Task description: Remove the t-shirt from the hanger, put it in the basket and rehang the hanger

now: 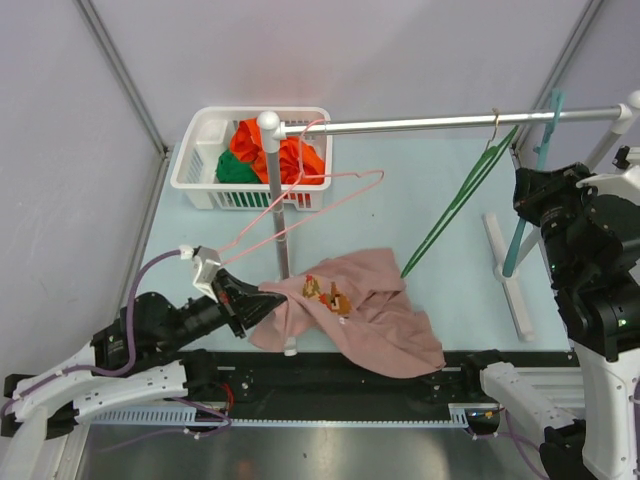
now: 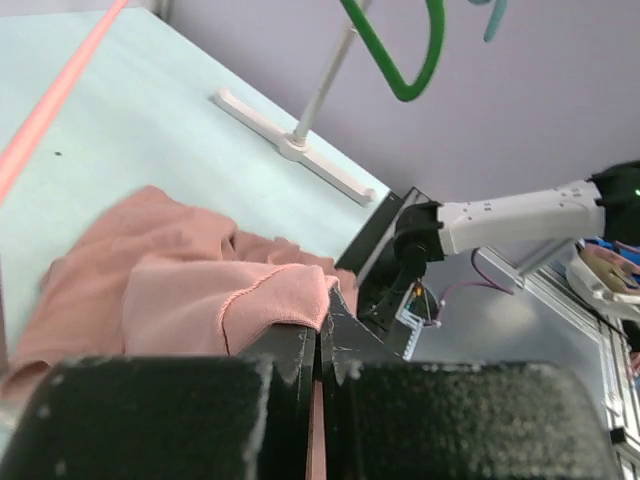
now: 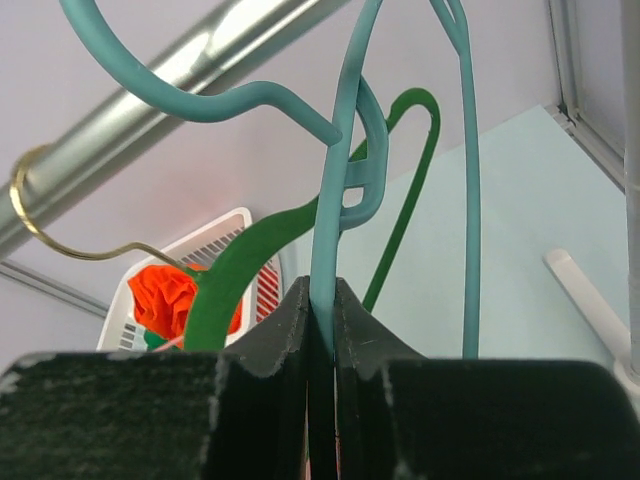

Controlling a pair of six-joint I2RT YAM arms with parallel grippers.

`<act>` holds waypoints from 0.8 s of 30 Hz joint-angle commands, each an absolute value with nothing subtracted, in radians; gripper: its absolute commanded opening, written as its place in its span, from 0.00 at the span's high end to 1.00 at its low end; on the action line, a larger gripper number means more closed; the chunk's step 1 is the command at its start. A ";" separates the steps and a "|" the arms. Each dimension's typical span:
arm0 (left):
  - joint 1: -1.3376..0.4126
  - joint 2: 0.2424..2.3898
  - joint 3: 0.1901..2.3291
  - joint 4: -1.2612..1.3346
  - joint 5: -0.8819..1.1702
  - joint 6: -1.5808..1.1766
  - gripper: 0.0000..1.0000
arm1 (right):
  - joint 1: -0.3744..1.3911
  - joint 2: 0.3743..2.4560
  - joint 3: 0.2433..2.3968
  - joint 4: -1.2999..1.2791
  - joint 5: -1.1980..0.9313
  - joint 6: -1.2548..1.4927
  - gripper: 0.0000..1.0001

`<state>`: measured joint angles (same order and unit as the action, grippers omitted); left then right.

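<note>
The pink t-shirt [image 1: 370, 310] lies crumpled on the table, off any hanger; it also shows in the left wrist view [image 2: 180, 290]. My left gripper [image 1: 255, 300] [image 2: 320, 335] is shut on the shirt's left hem edge, well above the table. My right gripper [image 1: 522, 197] [image 3: 322, 310] is shut on the bare teal hanger [image 1: 530, 190] [image 3: 340, 150], which hangs from the metal rail [image 1: 450, 122] [image 3: 170, 90] at the right end.
A bare green hanger [image 1: 460, 200] [image 3: 235, 270] hangs on the rail beside the teal one. A pink hanger [image 1: 310, 210] [image 2: 50, 100] hangs by the rail's left post. A white basket [image 1: 200, 165] with orange and green clothes stands at the back left. The rail's white feet rest on the table.
</note>
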<state>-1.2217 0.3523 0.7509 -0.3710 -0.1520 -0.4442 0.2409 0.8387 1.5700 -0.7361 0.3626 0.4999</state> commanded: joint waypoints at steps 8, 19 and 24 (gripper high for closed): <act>-1.220 0.569 0.632 -0.217 -0.238 -0.586 1.00 | 0.233 0.796 1.454 -0.719 0.385 0.509 1.00; -1.224 0.771 0.474 0.044 -0.324 -0.772 1.00 | 0.230 0.706 1.419 -0.818 0.337 0.509 0.46; -1.281 0.991 0.488 0.094 -0.420 -0.798 0.98 | 0.232 0.686 1.425 -0.839 0.330 0.502 0.38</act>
<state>-1.2339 0.8669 0.4732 -0.0158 -0.3222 -0.7486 0.2333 0.7021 1.4158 -0.8188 0.3405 0.5121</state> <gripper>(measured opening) 0.008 0.597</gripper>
